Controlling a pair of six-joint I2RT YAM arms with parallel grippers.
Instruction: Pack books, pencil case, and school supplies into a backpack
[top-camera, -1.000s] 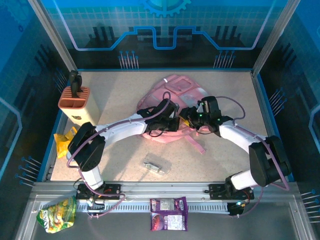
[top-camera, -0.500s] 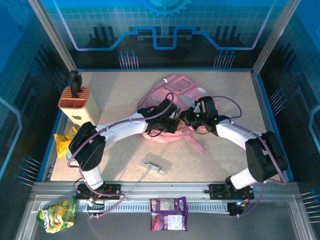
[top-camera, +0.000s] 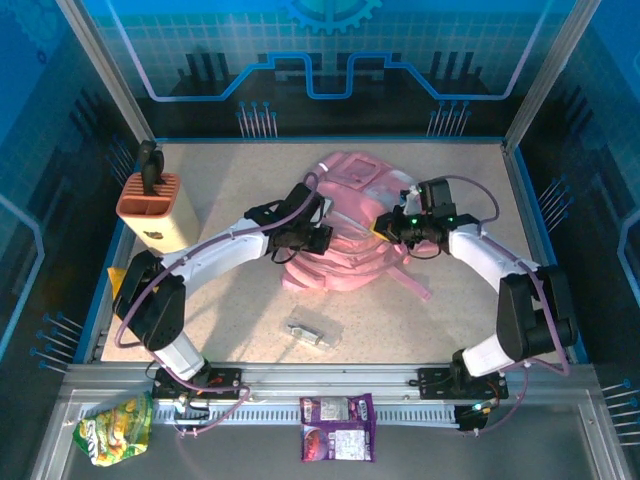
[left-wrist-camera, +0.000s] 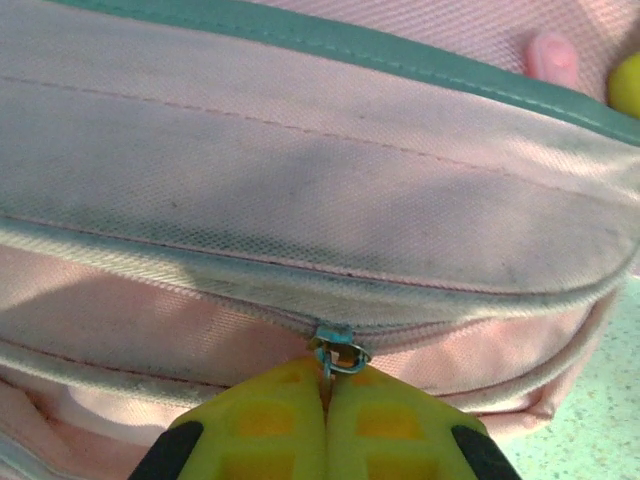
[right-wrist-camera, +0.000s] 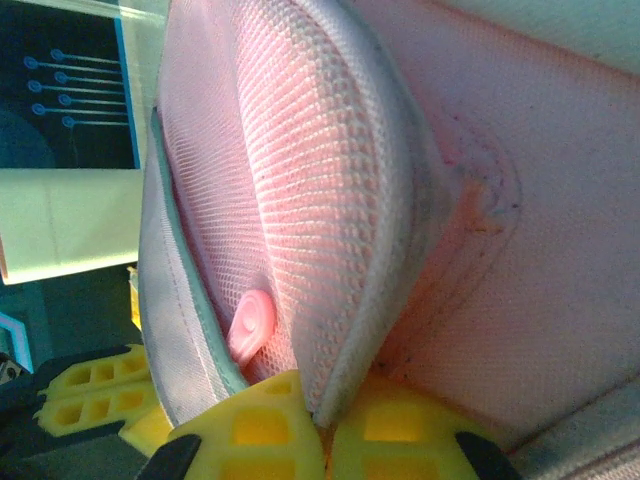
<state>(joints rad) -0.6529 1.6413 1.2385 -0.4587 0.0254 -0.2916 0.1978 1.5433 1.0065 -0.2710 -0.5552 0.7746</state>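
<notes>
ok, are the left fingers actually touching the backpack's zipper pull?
Touching. The left wrist view shows the left gripper's yellow fingers shut together on the metal zipper pull of the backpack, with no gap.

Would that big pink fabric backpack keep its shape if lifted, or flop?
Probably floppy: the pink fabric backpack lies slumped and creased, straps trailing. It likely stretches before sliding, since the left gripper pinches its metal zipper pull and the right gripper pinches a mesh fold.

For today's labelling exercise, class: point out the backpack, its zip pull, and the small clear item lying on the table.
backpack (top-camera: 360, 180): top external view, its pale upper panel.
zip pull (left-wrist-camera: 338, 352): left wrist view, the metal ring.
small clear item (top-camera: 309, 334): top external view, its middle.
</notes>
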